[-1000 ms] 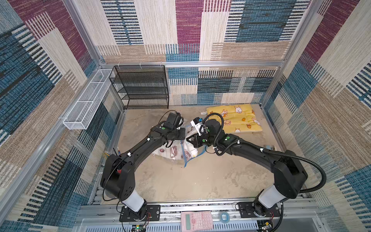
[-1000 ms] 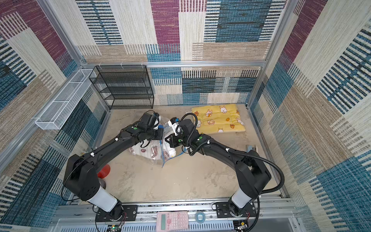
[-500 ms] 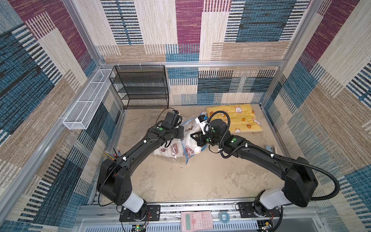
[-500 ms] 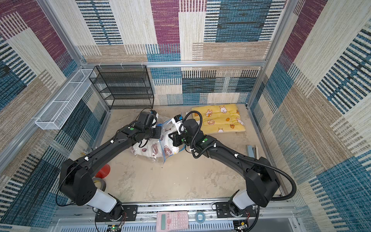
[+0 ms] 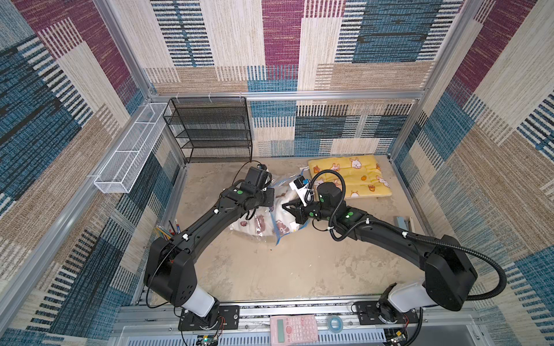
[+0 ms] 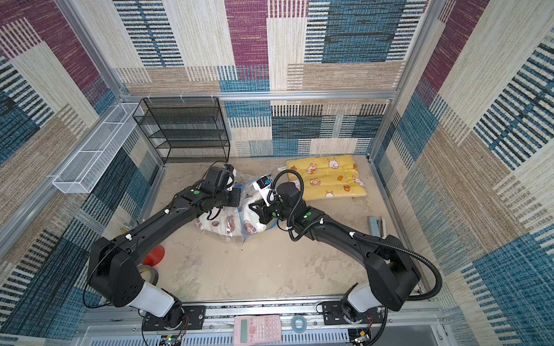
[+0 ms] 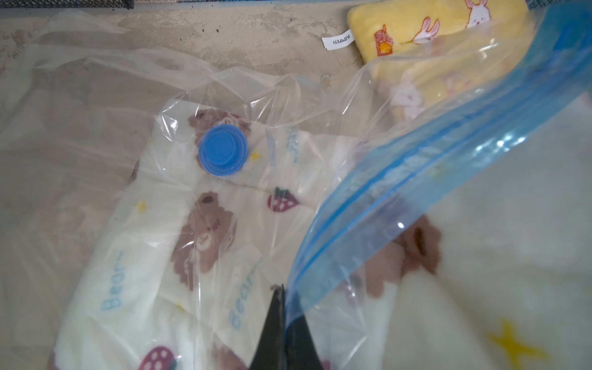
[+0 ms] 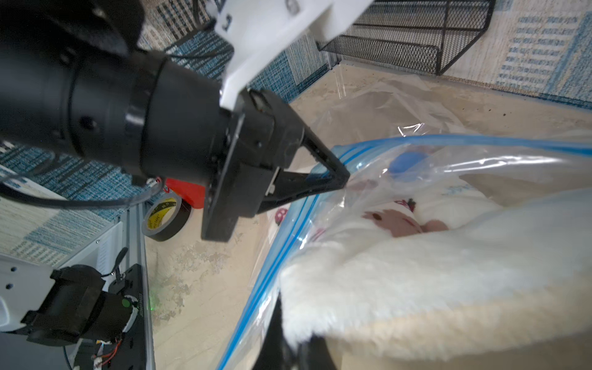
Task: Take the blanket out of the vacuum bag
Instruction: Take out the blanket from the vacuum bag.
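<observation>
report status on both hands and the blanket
Left hand shut on the vacuum bag at its blue zip strip. Right hand shut on the blanket, partly out of the mouth. Yellow cushion close behind the bag.

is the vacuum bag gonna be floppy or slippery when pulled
Likely floppy: the bag lies creased and slack around the blanket. Probably slippery: its film is glossy, so the left fingers pinching by the zip strip might slide.
</observation>
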You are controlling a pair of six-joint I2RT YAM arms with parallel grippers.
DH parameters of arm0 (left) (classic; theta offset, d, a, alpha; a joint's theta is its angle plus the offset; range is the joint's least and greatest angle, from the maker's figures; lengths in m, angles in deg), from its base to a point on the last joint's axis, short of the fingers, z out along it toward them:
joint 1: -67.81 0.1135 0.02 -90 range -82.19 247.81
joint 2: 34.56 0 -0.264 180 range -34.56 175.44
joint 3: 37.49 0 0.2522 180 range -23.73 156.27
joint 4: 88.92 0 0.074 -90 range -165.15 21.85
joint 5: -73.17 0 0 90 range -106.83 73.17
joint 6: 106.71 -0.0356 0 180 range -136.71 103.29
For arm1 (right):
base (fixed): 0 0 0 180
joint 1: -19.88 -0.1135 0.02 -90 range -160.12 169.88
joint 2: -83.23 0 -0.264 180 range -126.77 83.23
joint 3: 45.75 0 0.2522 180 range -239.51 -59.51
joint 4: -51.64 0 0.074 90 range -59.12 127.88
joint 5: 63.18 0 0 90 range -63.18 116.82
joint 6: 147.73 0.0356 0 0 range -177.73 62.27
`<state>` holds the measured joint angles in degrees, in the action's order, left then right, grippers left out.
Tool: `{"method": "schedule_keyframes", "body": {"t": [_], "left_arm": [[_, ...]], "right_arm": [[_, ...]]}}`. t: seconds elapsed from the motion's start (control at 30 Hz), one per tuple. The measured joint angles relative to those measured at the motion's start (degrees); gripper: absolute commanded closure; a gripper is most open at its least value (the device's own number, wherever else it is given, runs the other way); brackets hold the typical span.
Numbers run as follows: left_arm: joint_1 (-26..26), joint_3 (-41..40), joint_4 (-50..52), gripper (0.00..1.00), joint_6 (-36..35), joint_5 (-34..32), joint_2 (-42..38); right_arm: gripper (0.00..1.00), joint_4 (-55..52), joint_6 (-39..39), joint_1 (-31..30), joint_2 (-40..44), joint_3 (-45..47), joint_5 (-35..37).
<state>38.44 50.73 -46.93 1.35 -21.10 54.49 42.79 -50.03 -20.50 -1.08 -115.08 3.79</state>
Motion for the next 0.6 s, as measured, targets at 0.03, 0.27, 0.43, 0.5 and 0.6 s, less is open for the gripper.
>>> {"method": "schedule_keyframes", "body": {"t": [0.03,0.27,0.43,0.5,0.6], "left_arm": [[0.0,0.0,0.1,1.0,0.0,0.0,0.0],[0.0,0.0,0.3,1.0,0.0,0.0,0.0],[0.0,0.0,0.3,1.0,0.0,0.0,0.0],[0.0,0.0,0.3,1.0,0.0,0.0,0.0],[0.0,0.0,0.3,1.0,0.0,0.0,0.0]], "right_arm": [[1.0,0.1,-0.9,0.0,-0.2,0.7,-0.1],[1.0,0.3,-4.5,0.0,-3.0,5.7,1.0],[1.0,1.5,-2.6,0.0,-4.3,10.7,1.6],[1.0,2.2,-1.2,0.0,-4.5,12.4,1.6],[1.0,3.9,0.9,0.0,-4.5,14.7,1.6]]}}
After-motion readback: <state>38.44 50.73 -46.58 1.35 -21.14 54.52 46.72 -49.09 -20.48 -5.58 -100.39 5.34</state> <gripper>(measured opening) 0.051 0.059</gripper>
